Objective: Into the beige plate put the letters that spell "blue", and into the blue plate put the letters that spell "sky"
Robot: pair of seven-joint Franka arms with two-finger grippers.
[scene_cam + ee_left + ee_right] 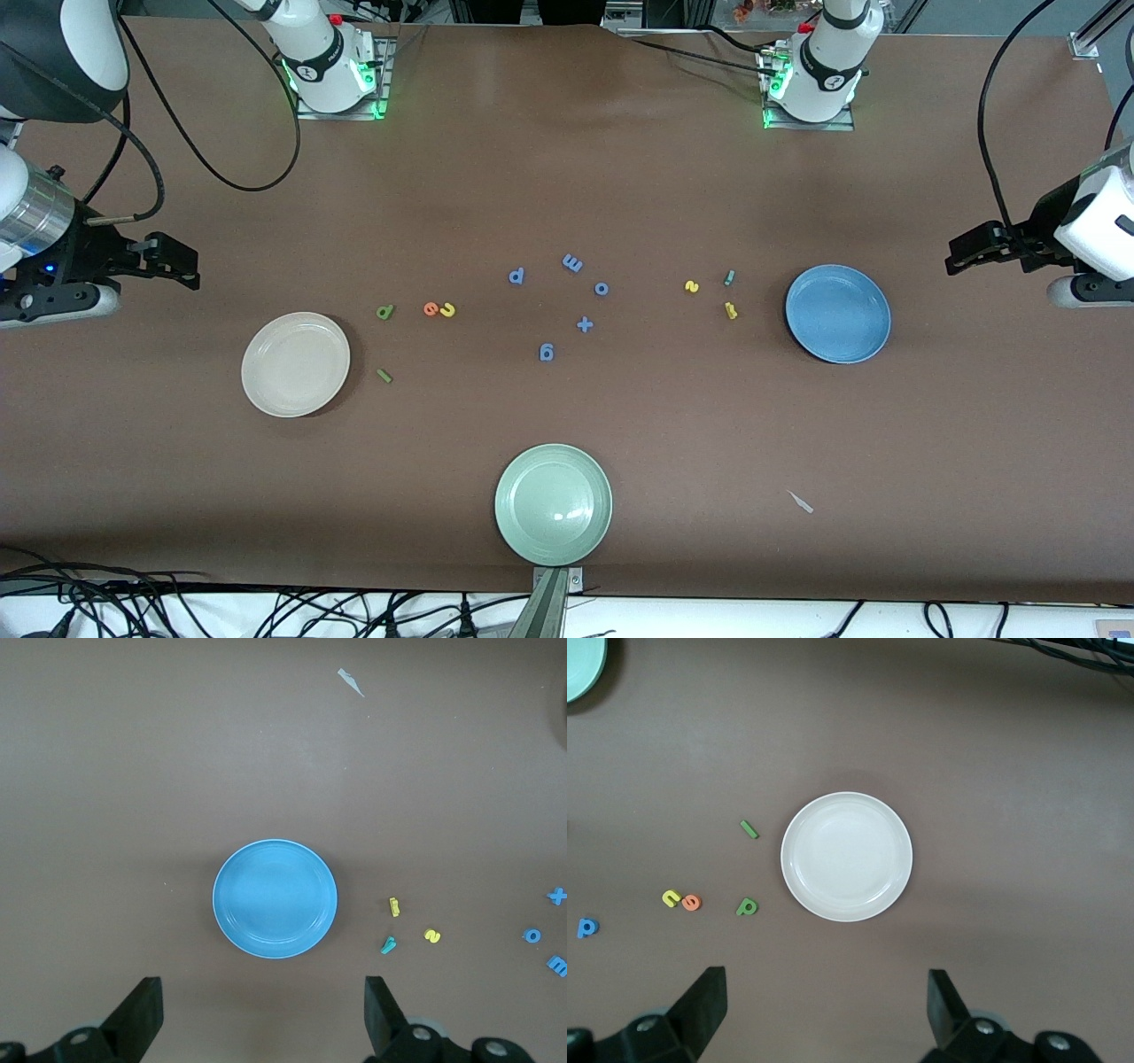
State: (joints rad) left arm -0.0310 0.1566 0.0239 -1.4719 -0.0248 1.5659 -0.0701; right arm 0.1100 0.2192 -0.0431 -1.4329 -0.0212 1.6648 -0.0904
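The beige plate (296, 363) (846, 857) lies empty toward the right arm's end. Beside it are the green p (384, 311) (747, 906), green l (384, 376) (749, 828), orange e (431, 308) and yellow u (447, 309). The blue plate (837, 314) (275, 898) lies empty toward the left arm's end, with the yellow s (692, 286) (431, 936), yellow k (731, 310) (394, 906) and teal y (729, 277) (388, 945) beside it. My right gripper (177, 261) (828, 1014) and left gripper (961, 252) (264, 1019) hang open and empty over bare table at their own ends.
Several periwinkle-blue letters (572, 262) are scattered mid-table between the two letter groups. A pale green plate (553, 503) sits near the table edge closest to the front camera. A small white scrap (800, 501) lies on the brown table toward the left arm's end.
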